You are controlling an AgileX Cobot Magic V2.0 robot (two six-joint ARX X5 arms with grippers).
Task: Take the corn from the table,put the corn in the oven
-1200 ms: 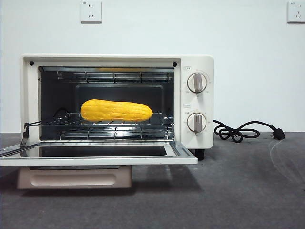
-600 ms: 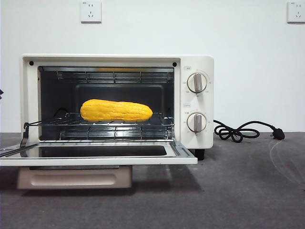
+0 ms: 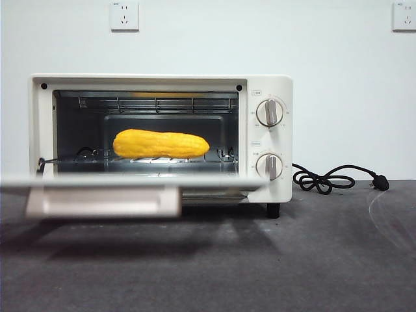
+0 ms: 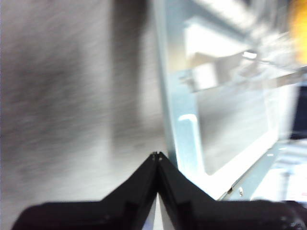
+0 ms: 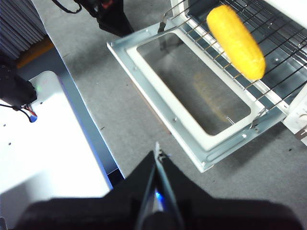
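Corn (image 3: 161, 143) on oven (image 3: 270, 140) rack, well apart from both closed, empty claws.

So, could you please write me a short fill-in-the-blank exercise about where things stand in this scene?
1. The corn lies on the wire ____ inside the oven.
2. The oven door is ____, not shut.
3. The left claw is empty and its jaws are ____.
4. The oven's black ____ lies on the table, unplugged.

Missing words: rack; open; shut; cord
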